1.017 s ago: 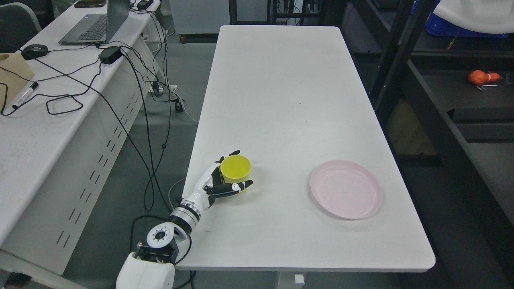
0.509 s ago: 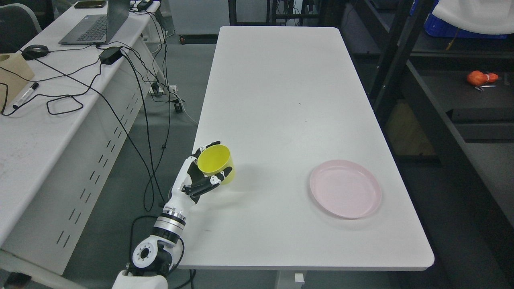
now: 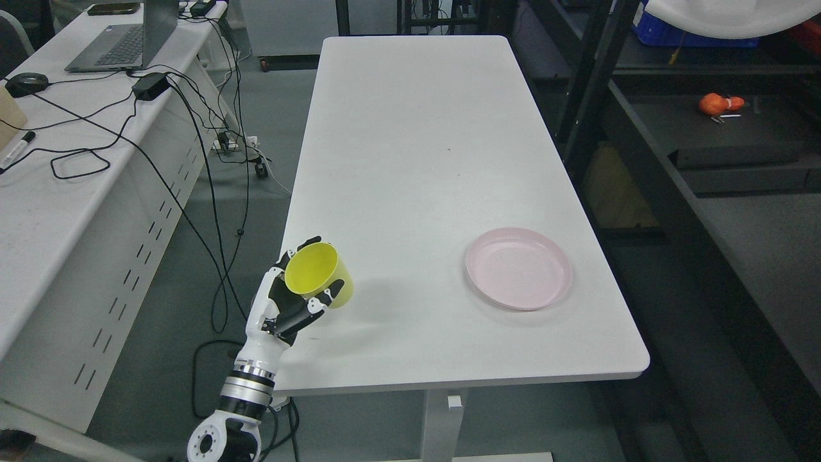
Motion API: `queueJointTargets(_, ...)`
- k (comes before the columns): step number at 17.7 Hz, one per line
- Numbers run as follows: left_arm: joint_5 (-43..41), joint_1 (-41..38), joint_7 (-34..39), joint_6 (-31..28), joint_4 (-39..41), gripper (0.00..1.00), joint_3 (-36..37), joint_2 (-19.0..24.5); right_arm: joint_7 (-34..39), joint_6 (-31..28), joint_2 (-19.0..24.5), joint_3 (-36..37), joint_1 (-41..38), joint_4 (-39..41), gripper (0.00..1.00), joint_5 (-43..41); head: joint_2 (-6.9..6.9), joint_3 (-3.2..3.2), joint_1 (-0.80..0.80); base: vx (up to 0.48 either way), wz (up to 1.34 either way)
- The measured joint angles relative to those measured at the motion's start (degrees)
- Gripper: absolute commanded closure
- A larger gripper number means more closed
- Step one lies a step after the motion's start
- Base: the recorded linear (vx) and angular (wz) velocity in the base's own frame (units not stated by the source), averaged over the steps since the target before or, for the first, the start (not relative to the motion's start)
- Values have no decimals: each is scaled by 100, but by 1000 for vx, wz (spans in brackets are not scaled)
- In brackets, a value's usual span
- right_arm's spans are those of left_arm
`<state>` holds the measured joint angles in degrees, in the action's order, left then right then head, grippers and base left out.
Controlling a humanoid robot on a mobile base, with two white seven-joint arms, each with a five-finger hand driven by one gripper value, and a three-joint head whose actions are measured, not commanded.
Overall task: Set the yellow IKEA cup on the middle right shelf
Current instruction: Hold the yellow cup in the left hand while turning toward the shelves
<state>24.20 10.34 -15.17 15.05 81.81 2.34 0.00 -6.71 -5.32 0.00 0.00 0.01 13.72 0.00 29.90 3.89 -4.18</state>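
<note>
My left hand [image 3: 300, 292] holds the yellow cup [image 3: 315, 274] above the near left corner of the white table [image 3: 410, 147]. The cup is lifted off the tabletop and tilted, its open mouth turned up and to the left. The fingers wrap around its side from behind and below. The forearm rises from the lower left of the picture. A dark shelf rack [image 3: 699, 192] stands to the right of the table. My right arm does not show.
A pink plate [image 3: 519, 267] lies on the table's near right part. An orange object [image 3: 717, 104] rests on a shelf at the right. At the left a second desk [image 3: 58, 212] carries a laptop [image 3: 125, 38], a mouse, a power brick and trailing cables.
The left hand lifted the cup off the table and drew it back to the left, tilting it. The camera has also moved, shifting the whole scene left and up.
</note>
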Motion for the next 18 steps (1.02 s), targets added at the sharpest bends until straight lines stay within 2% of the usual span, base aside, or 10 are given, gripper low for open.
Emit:
queueJointTargets(6, 45, -468, 0, 57, 498, 100, 21, 0, -1, 0, 0, 0, -1, 0, 1, 0, 0, 0, 0, -235, -480)
queueJointTargets(18, 58, -791, 0, 80, 951, 100, 186, 0, -2, 0, 0, 0, 0, 0, 1, 0, 0, 0, 0, -283, -536)
